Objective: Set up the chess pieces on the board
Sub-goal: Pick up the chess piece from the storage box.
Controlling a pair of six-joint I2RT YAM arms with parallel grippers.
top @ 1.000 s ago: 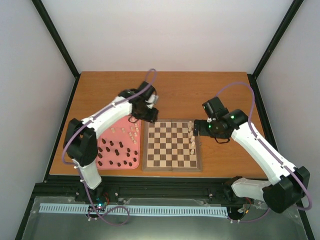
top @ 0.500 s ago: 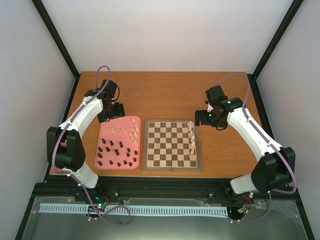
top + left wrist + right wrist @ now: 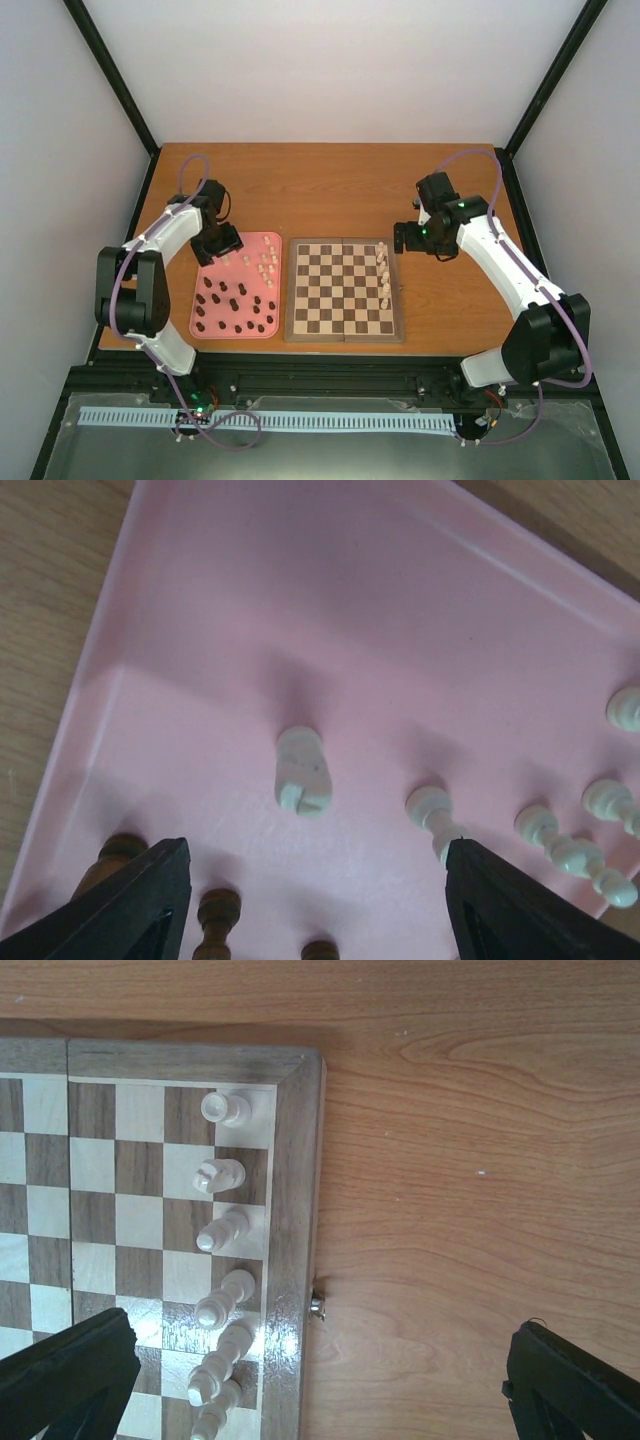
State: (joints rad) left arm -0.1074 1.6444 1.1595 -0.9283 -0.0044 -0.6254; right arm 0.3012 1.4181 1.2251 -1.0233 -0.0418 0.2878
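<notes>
The board (image 3: 345, 290) lies mid-table, and several cream-white chess pieces (image 3: 383, 270) stand in its right-hand column. More white pieces (image 3: 264, 265) and dark pieces (image 3: 235, 305) sit in the pink tray (image 3: 205, 325). My left gripper (image 3: 222, 245) hovers over the tray's far-left corner. It is open (image 3: 315, 900) with nothing between its fingers. A white piece (image 3: 302, 772) stands upright just ahead, and dark pieces (image 3: 215, 915) stand near the left finger. My right gripper (image 3: 410, 238) hangs open (image 3: 320, 1380) and empty beside the board's right edge (image 3: 290, 1260), next to the row of white pieces (image 3: 222, 1230).
More white pieces (image 3: 575, 850) stand toward the tray's right side. A small metal latch (image 3: 318, 1306) sticks out of the board's right edge. Bare wooden table (image 3: 470, 1210) lies right of the board. Black frame posts and white walls surround the table.
My left arm swung left from the board's far-left corner to the tray's far-left corner, and its jaws opened wider. My right gripper pulled back slightly from the board's far-right corner.
</notes>
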